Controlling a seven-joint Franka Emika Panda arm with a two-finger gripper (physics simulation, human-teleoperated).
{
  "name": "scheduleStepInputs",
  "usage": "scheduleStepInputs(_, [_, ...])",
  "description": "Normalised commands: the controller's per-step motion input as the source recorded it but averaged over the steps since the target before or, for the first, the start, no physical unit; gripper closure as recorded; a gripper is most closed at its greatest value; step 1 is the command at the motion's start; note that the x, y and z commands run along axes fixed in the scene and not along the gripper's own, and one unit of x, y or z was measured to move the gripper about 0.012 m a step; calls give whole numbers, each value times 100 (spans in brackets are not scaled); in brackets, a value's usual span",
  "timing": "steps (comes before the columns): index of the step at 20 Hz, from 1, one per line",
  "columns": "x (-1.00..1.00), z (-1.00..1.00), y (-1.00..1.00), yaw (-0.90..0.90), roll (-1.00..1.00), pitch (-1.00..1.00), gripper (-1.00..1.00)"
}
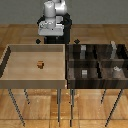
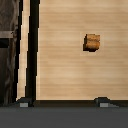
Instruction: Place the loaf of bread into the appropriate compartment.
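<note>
The loaf of bread (image 1: 40, 64) is a tiny golden-brown block lying on the floor of the light tan tray (image 1: 20, 70). It also shows in the wrist view (image 2: 92, 41). My gripper (image 1: 50, 34) hangs high above the tray's far edge, well away from the bread. Its two fingertips (image 2: 23, 102) stand wide apart in the wrist view, open and empty. The dark-brown divided bin (image 1: 95, 62) stands at the exterior view's right of the tray. Its near section next to the tray (image 1: 92, 76) holds a small grey cube (image 1: 84, 73).
The bin's near section on the exterior view's right holds a whitish bottle-like item (image 1: 116, 70). The two far sections hold grey items (image 1: 83, 49). The tray has raised walls (image 1: 64, 62). Both containers stand on thin legs. The bin's dark edge (image 2: 10, 50) shows in the wrist view.
</note>
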Motion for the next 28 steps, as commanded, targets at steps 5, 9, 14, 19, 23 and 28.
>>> scheduleStepInputs(5, [0,0,-100,0,0,0,-100])
scheduleStepInputs(9, [25,0,-50,0,0,0,-100])
scheduleStepInputs(14, [100,0,0,0,0,0,-100])
scheduleStepInputs(19, [100,0,0,0,0,0,-100])
scheduleStepInputs(23, [25,-30,0,0,0,0,-100])
scheduleStepInputs(28, [0,-40,0,0,0,0,-100])
